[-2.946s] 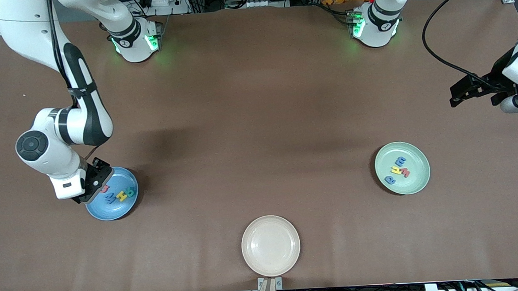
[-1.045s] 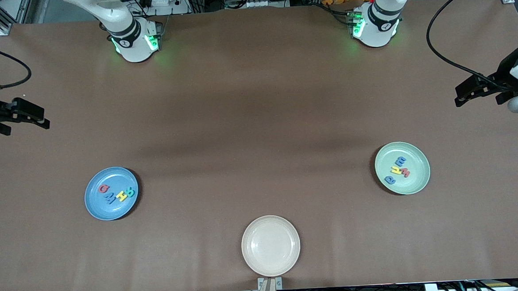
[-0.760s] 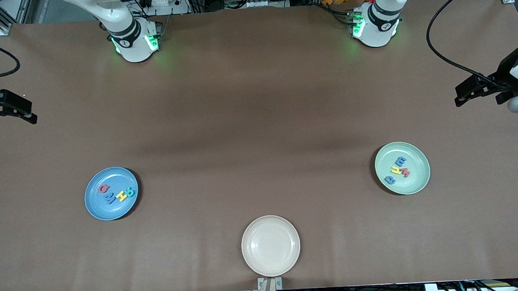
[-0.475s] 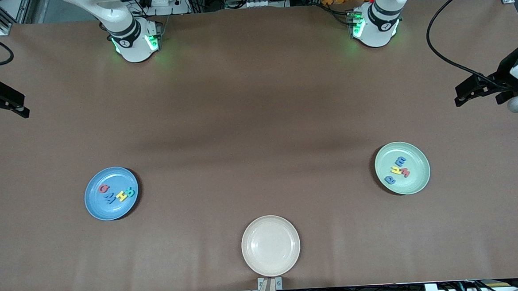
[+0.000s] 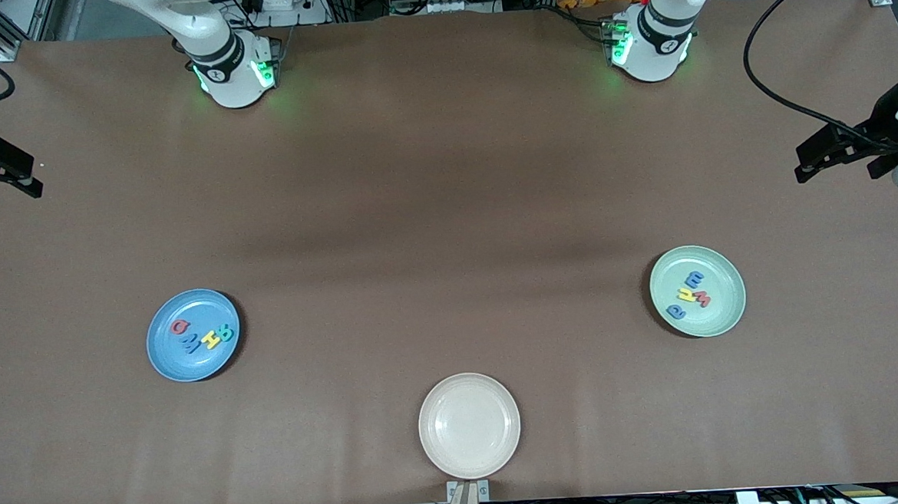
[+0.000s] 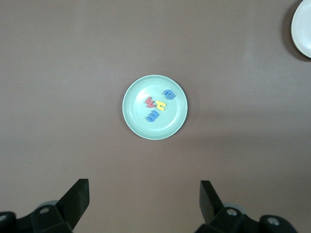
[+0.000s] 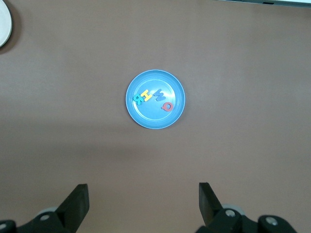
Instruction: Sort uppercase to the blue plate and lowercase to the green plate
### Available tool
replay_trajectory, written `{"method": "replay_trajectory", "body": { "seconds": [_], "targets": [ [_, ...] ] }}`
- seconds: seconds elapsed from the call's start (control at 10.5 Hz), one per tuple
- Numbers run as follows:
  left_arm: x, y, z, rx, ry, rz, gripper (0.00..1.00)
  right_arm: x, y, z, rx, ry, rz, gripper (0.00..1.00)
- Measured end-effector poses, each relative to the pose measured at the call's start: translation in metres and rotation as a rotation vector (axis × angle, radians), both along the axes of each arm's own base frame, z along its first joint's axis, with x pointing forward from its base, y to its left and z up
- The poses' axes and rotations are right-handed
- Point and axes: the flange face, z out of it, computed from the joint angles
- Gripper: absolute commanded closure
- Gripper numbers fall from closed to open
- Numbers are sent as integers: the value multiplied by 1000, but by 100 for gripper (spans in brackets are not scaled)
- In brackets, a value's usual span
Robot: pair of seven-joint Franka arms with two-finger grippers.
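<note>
Four foam capital letters [image 5: 204, 338] lying in round blue plastic plate [image 5: 170, 362], four lowercase letters [image 5: 689, 293] in mint-green plate [image 5: 725, 314]. Left hand [image 5: 824, 157], right hand [image 5: 6, 166]: released, empty, high at bench ends. Little risk beyond nudging plates.

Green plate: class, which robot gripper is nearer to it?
Left. The left gripper hangs open over bare table at its own end, farther from the camera than the green plate. The right gripper is open at the table's right-arm end, past the blue plate.
</note>
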Motion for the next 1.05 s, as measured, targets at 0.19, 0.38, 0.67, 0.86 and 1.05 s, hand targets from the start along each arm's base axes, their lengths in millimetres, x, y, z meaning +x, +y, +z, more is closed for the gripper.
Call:
{"method": "replay_trajectory", "body": {
  "seconds": [0.19,0.38,0.67,0.86,1.05],
  "targets": [
    [-1,0,2,0,5,0,0,0,0,0,0,0,-2,0],
    [-2,0,6,0,3,0,0,0,0,0,0,1,-3,0],
    [-3,1,6,1,8,1,0,-1,0,-1,0,8,-5,0],
    [-3,1,7,1,8,1,0,-1,-1,-1,0,9,-6,0],
    [-4,1,8,1,15,1,0,-1,-1,-2,1,15,-7,0]
  ]
}}
